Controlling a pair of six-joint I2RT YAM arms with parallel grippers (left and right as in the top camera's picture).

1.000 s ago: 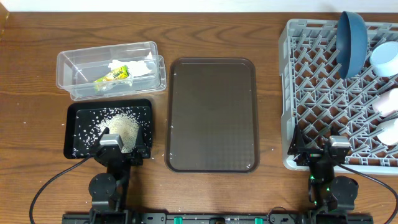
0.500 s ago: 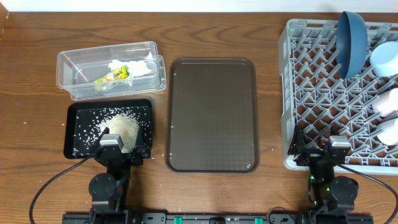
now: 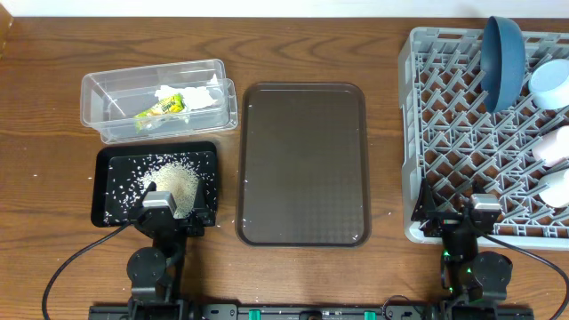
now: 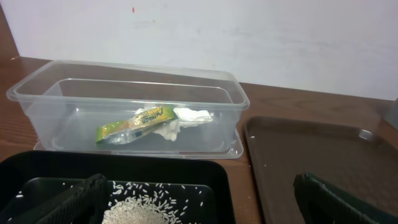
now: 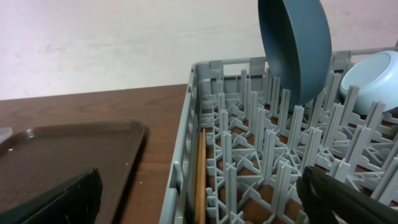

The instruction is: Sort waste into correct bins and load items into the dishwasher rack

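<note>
The clear tub [image 3: 160, 98] holds the yellow-green wrapper [image 3: 160, 108] and white tissue [image 3: 197, 94]; both show in the left wrist view [image 4: 135, 121] [image 4: 186, 118]. The black tray [image 3: 107, 182] holds loose rice [image 3: 173, 178]. The grey rack [image 3: 444, 133] holds the dark-blue plate [image 3: 502, 58] upright, the pale-blue bowl [image 3: 551, 82], a white cup [image 3: 556, 187] and a pinkish cup [image 3: 553, 144] at the right edge. Chopsticks [image 5: 200, 177] lie inside the rack's left wall. My left gripper [image 3: 164, 206] is open and empty over the black tray's near edge. My right gripper [image 3: 473, 213] is open and empty over the rack's near left corner.
A large brown serving tray [image 3: 302, 164] lies between the bins and the rack. A few rice grains lie scattered on the wood around the black tray. Arm bases stand at the table's front edge.
</note>
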